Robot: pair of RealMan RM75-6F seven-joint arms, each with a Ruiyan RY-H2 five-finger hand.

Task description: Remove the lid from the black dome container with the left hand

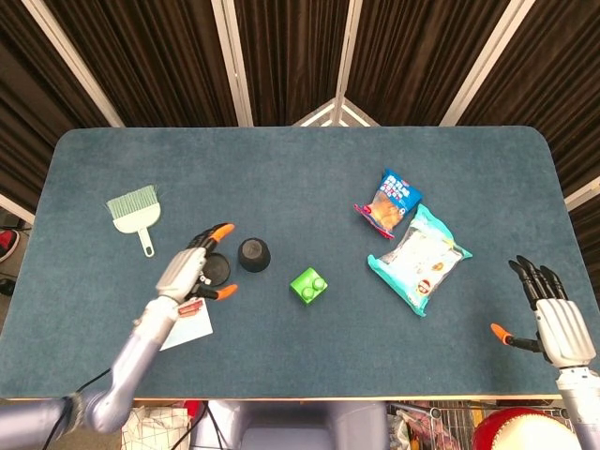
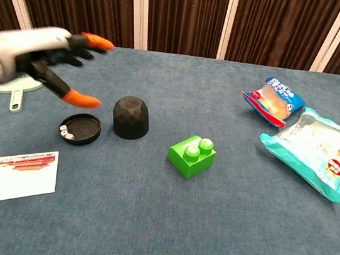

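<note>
Black faceted dome lid [image 2: 131,118] stands on the desk [image 2: 205,234] just right of its shallow black round base [image 2: 80,129], apart. Left hand [image 2: 53,60] hovers empty, fingers spread, up-left of both; right hand [image 1: 553,319] far off.

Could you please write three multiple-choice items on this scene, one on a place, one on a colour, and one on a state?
1. Where does the dome stand?
A. on the tray
B. on the table beside the tray
C. on the card

2. What colour is the brick?
A. green
B. red
C. yellow

3. What does the left robot hand hold?
A. the dome
B. the brush
C. nothing

Answers: 1 B, the dome stands clear of the round tray. 2 A, the brick is plainly green. 3 C, its fingers are spread in the air.
</note>
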